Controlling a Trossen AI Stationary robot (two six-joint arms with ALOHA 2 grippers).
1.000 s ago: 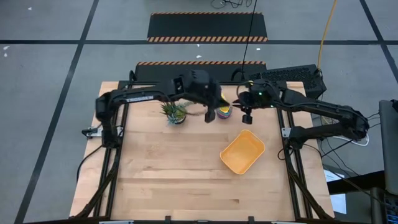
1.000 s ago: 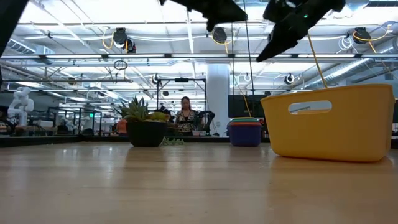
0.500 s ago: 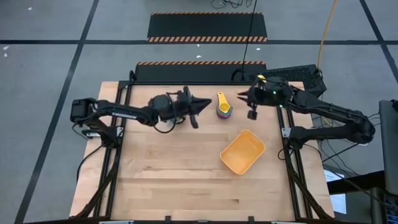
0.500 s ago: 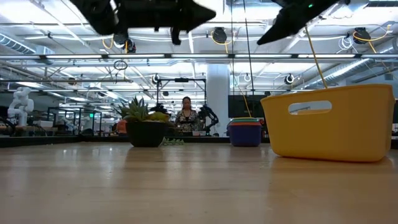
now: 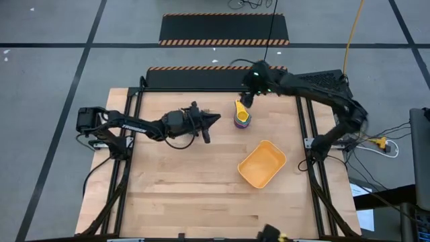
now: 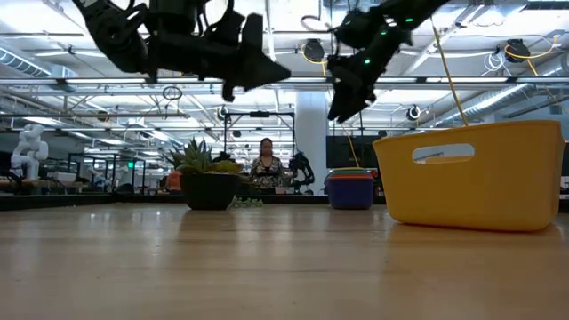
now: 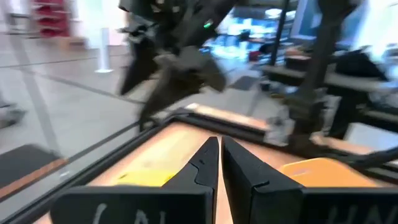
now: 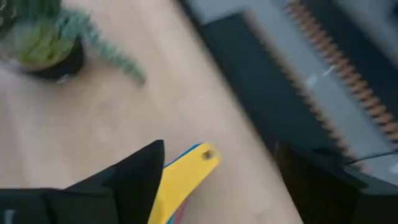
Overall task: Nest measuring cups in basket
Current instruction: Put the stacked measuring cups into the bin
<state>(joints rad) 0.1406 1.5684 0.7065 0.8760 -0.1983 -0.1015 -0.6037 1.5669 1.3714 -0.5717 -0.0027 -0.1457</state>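
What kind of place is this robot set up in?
Probably a robotics lab or an industrial workshop: open ceiling with pipes and hanging lights, hazard-striped floor mat, and a white humanoid robot in the background.

The left gripper (image 5: 213, 119) hangs closed and empty above the table, while the right gripper (image 5: 246, 99), fingers spread, hovers at the far edge.

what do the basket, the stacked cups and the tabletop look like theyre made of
Basket: seemingly molded plastic, smooth and slightly glossy, one even orange-yellow colour with a cut-out handle slot.
Stacked cups: probably plastic too, in bright solid colours, with the yellow flat handle on top.
Tabletop: looks like light wood with a smooth finish; plank seams and grain show.
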